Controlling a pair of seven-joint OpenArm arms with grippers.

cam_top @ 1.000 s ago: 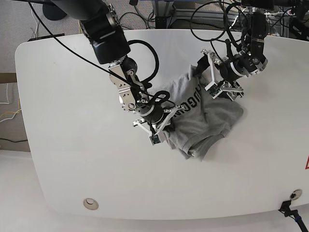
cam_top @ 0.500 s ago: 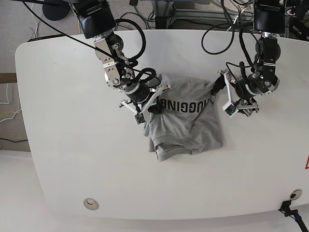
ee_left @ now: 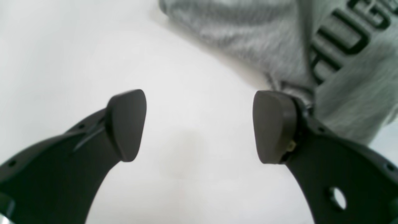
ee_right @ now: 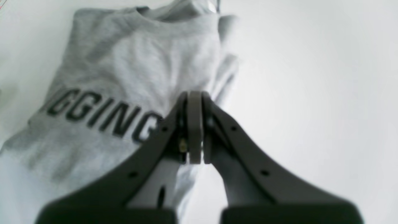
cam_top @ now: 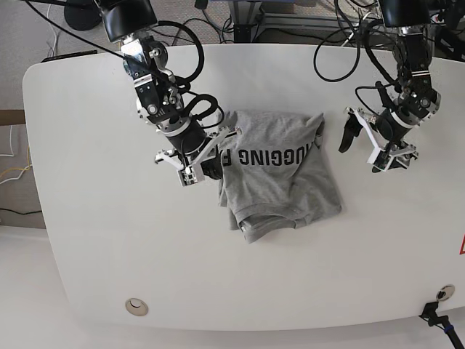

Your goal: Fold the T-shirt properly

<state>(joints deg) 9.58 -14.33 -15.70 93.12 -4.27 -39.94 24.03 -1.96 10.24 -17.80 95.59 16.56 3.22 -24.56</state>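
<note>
T-shirt (cam_top: 280, 174) lies on the white table (cam_top: 102, 240) now as a rough rectangle with the black lettering (cam_top: 272, 156) facing up, sitting a bit toward the far side of the tabletop's middle. Compared to a second ago that's a big change: back then it was a bunched, twisted lump with both arms right on it, and half a second ago it was already spread and in about the same place as now. Both arms have backed off since.

Left gripper (cam_top: 363, 142) is off the shirt's edge on the camera's right, jaws spread wide with nothing between them; in its wrist view only bare table shows between the pads (ee_left: 127, 124), and the shirt's edge passes just behind one pad. Right gripper (cam_top: 211, 169) is at the shirt's opposite edge, by the later letters of the print, jaws pressed fully together. From the wrist view I can't see any cloth pinched in there, it just looks closed on itself.

Room-wise, there's loads of bare table on the near side of the shirt and on the camera's left of it; less on the far side.

Count: one shirt, two grippers, two round grommets (cam_top: 136, 306) near the front edge, far from the shirt.
</note>
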